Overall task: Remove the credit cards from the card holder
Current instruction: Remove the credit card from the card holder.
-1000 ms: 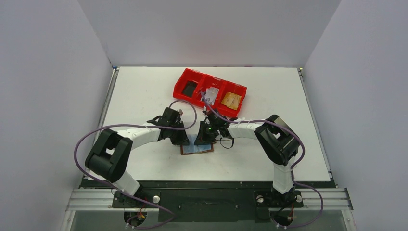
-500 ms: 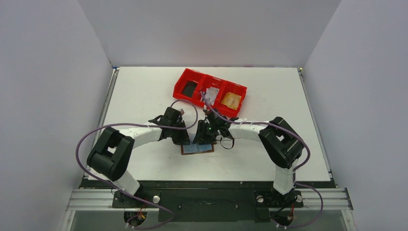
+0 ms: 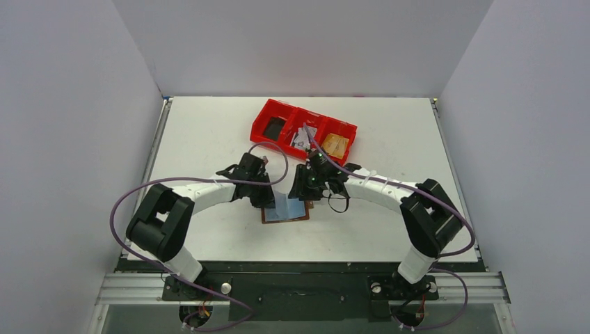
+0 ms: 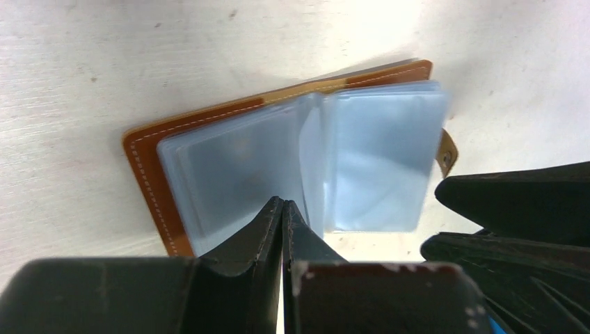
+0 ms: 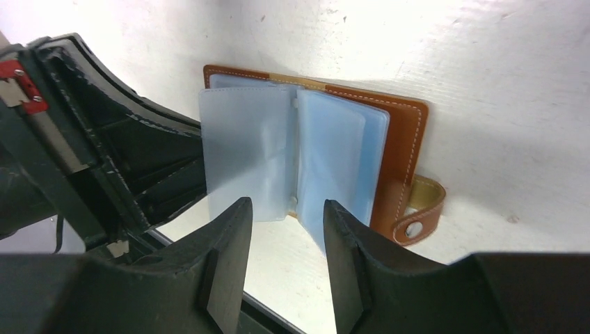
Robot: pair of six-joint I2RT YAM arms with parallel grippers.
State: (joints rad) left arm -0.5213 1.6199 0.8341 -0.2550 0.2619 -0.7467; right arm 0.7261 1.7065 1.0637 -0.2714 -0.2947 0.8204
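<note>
Two grippers close in on the card holder (image 3: 285, 213), which lies open on the table (image 3: 209, 139) between them, leather down and clear sleeves fanned upward. The left gripper (image 4: 282, 206) is pressed together at the holder's left side, seemingly pinning it there. The right gripper (image 5: 282, 209) hangs just above the sleeves, jaws apart with nothing between them. Whether a card sits in any sleeve I cannot tell; the plastic looks pale blue throughout. Done well, the right fingers pinch only a card's exposed edge and draw along the sleeve's opening. The snap strap (image 5: 417, 209) and the crowding left arm narrow the approach. Beyond stands a red tray (image 3: 257, 125) — a tan-gold piece (image 3: 335, 145) in its right compartment may be one of the credit cards.
</note>
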